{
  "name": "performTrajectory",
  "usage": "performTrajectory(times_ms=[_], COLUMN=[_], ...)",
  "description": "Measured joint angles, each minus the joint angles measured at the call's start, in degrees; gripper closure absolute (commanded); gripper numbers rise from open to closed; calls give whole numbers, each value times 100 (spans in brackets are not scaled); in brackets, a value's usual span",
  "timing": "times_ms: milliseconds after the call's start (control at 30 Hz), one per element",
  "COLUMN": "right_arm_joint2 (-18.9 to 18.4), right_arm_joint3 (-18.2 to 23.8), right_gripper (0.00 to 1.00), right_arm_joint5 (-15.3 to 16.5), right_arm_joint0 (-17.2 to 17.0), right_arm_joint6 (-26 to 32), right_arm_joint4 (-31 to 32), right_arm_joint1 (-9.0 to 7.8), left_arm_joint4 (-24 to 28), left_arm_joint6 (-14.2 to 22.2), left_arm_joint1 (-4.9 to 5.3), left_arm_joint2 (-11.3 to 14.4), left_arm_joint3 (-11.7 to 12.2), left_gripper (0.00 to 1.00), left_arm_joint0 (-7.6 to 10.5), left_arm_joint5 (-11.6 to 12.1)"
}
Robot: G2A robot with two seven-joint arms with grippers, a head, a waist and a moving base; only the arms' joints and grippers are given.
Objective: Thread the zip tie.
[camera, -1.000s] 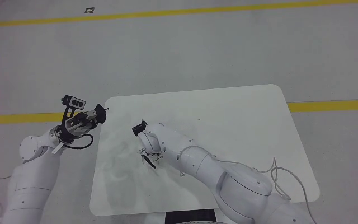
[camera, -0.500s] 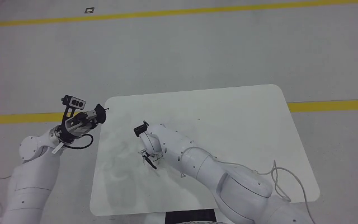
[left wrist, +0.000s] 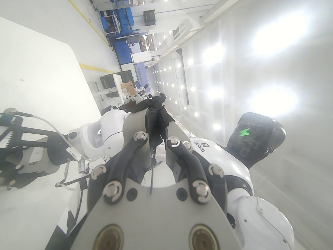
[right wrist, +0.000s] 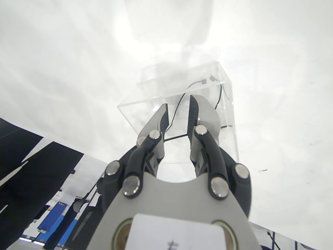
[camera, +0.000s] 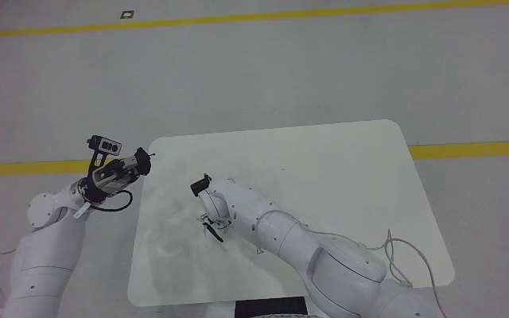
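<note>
My left gripper (camera: pixel 146 160) hangs just off the table's left edge, above the floor. In its wrist view the left gripper (left wrist: pixel 157 109) is shut on a thin black zip tie (left wrist: pixel 151 175), whose strip runs back between the fingers toward the palm. My right gripper (camera: pixel 213 230) is low over the table's left half. In the right wrist view the right gripper (right wrist: pixel 179 109) stands open inside a clear plastic box (right wrist: pixel 145 97) holding several black zip ties. One zip tie (right wrist: pixel 173 117) lies between its fingers, untouched.
The white table (camera: pixel 334 175) has rounded corners and is bare to the right of the arms. A yellow floor line (camera: pixel 48 168) passes behind the left arm. A white cable (camera: pixel 398 246) trails near the table's front right edge.
The right arm has edged very slightly toward the table's near side. The left arm has stayed still with its zip tie.
</note>
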State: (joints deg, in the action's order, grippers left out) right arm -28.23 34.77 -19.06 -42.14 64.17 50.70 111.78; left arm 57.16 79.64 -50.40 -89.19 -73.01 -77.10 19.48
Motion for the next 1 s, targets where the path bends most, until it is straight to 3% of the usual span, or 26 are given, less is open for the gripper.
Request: performTrajectory(times_ms=[567,833,1000], right_arm_joint2=[103,166,185], right_arm_joint3=[49,14,-25], right_gripper=[84,100,100], right_arm_joint5=[17,-12,-29], right_arm_joint0=[-31,-20,-11], right_arm_joint6=[41,58,50], right_arm_joint4=[42,5,-31], right_arm_joint1=[-1,0,-2], left_arm_joint4=[0,0,0], left_arm_joint6=[0,0,0], left_arm_joint1=[0,0,0], left_arm_joint2=[0,0,0], left_arm_joint3=[0,0,0], left_gripper=[100,100,100], left_arm_joint0=[0,0,0], left_arm_joint5=[0,0,0])
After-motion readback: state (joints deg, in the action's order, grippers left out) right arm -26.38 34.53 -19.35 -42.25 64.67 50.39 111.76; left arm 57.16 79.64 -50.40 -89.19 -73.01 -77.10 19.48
